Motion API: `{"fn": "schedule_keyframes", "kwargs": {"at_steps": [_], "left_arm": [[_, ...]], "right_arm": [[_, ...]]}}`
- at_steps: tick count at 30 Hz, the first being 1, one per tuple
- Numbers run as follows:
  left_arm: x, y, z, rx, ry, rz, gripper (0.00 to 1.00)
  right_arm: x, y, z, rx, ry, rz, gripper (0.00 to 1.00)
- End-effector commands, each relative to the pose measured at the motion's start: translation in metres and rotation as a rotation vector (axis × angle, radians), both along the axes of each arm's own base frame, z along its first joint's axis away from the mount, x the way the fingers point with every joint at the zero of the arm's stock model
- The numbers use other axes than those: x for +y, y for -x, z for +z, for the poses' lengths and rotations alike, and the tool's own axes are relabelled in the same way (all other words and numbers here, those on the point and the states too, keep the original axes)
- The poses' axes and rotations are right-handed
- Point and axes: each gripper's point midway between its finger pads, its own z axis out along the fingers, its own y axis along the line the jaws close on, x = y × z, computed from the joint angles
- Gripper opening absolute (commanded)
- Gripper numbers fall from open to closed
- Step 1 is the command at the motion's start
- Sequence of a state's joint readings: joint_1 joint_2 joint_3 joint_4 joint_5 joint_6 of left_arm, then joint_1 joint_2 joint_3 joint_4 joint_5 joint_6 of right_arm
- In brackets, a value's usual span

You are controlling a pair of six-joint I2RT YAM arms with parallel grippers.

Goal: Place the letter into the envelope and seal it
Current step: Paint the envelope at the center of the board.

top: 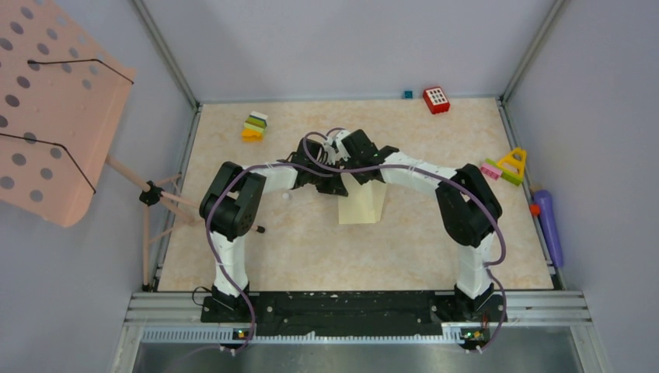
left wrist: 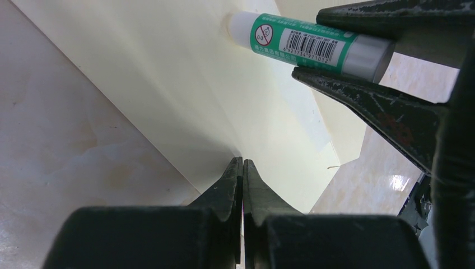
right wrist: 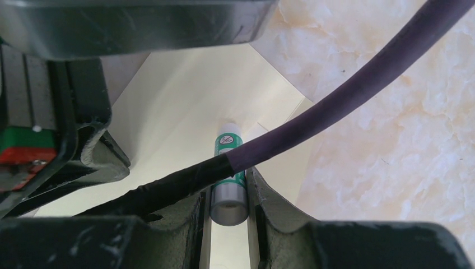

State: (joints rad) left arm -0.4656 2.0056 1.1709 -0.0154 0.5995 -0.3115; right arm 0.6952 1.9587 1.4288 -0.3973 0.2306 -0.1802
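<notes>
Right pincer [right wrist: 228, 188] clamps a green-labelled glue stick [left wrist: 297, 42] near its grey end, the stick's white tip touching the pale yellow envelope [top: 362, 203], which lies near the middle of the marbled worktop [top: 311, 249] between the two arms. Left pincer [left wrist: 242, 162] is closed tight, its tips against the envelope's paper; whether any paper is caught between them cannot be told.
</notes>
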Motion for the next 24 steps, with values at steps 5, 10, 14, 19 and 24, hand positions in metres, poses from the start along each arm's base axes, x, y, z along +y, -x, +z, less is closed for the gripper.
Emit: {"fn": "schedule_keyframes", "kwargs": {"at_steps": [5,10,14,19,24], "left_arm": [[0.014,0.016,-0.040,0.070,-0.135,0.010,0.00],[0.015,0.016,-0.040,0.069,-0.137,0.012,0.00],[0.015,0.015,-0.039,0.067,-0.138,0.015,0.00],[0.015,0.015,-0.039,0.065,-0.142,0.018,0.00],[0.015,0.015,-0.039,0.065,-0.141,0.018,0.00]], "right_arm": [[0.003,0.033,0.011,0.073,-0.041,0.076,0.00],[0.006,0.046,0.016,0.074,-0.033,0.107,0.00],[0.010,0.054,0.016,0.086,-0.034,0.128,0.00],[0.012,0.063,0.014,0.105,-0.030,0.152,0.00],[0.015,0.076,0.015,0.129,-0.038,0.193,0.00]]}}
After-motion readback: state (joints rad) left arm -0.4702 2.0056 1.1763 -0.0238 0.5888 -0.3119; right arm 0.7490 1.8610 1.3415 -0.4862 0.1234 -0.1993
